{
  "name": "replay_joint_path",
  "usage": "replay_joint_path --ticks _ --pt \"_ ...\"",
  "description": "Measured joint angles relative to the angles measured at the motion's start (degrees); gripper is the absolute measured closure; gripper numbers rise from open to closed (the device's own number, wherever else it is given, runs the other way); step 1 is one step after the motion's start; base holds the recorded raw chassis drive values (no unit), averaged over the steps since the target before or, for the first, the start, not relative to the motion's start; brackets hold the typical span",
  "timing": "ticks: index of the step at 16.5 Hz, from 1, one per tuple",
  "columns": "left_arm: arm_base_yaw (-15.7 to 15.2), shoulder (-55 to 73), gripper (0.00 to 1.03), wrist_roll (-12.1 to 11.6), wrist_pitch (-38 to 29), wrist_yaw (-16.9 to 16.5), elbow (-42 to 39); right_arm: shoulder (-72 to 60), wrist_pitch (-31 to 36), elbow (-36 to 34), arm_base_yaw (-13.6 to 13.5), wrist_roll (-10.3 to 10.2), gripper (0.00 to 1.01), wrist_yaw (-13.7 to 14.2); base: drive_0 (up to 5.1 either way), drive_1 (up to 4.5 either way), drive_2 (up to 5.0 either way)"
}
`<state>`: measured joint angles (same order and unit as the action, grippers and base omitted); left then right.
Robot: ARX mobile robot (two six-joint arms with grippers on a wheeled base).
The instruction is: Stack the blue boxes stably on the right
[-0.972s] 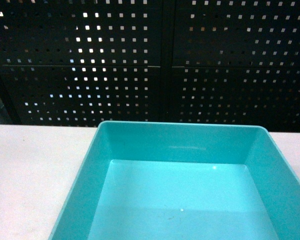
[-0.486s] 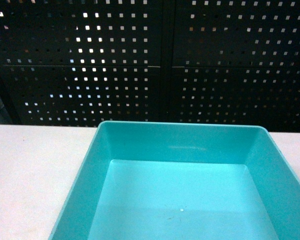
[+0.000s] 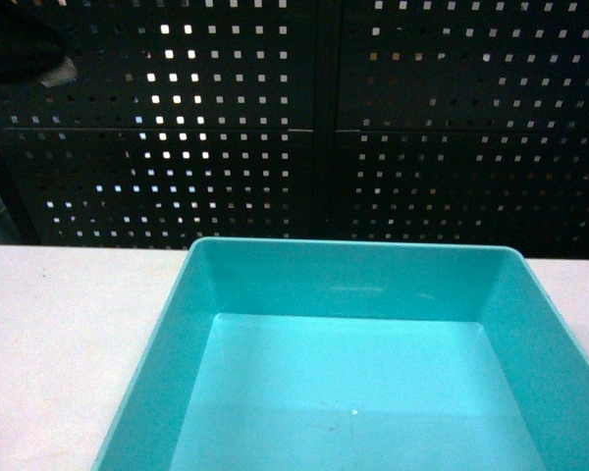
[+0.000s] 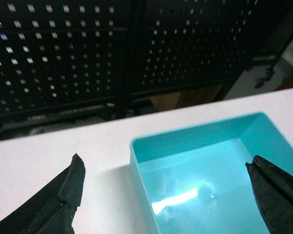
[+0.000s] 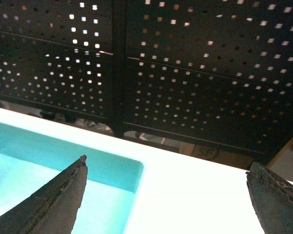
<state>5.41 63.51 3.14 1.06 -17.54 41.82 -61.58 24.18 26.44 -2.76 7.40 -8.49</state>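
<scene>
Turquoise blue box [image 3: 353,294], glossy, smooth tapered walls, sits empty on white table [image 3: 69,334].

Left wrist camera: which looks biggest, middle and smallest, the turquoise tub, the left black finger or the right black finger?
1. Turquoise tub, biggest.
2. Left finger.
3. Right finger.
The fingers sit nearest the camera and look nearly alike, so their order is unsure.

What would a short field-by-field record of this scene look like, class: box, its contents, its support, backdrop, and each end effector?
box: one turquoise tub, upright
contents: none visible
support: white table
backdrop: dark perforated panel
left end effector: open, fingers spread high above the table
right end effector: open, above the tub's right corner
stack: not visible
</scene>
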Motion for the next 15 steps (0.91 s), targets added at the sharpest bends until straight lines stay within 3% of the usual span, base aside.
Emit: replay_joint_path --ticks 8,9,10,12,15 --pt "2.73 8.61 0.05 -0.11 1.44 3.43 2.78 -8.72 -0.57 5.57 -2.19 0.79 0.03 0.44 0.0 0.00 0.0" --pt "6.25 17.88 0.05 2.60 -0.35 5.09 3.58 -20.79 0.61 7.93 -4.11 2.14 0.03 3.23 0.0 0.00 0.0" --pt "8.70 21.94 0.05 4.74 -3.74 7.63 0.15 -25.79 3.58 5.70 -6.86 2.21 0.03 5.57 0.0 0.00 0.0" --pt "8.39 23.87 0.05 5.75 -4.74 8.83 -3.76 -29.40 5.81 3.04 -9.60 2.10 0.03 7.54 0.0 0.00 0.0" --pt "7.67 29.83 0.05 6.95 -11.61 10.54 -8.74 -36.89 11.02 0.52 -10.36 1.05 0.03 9.66 0.0 0.00 0.0"
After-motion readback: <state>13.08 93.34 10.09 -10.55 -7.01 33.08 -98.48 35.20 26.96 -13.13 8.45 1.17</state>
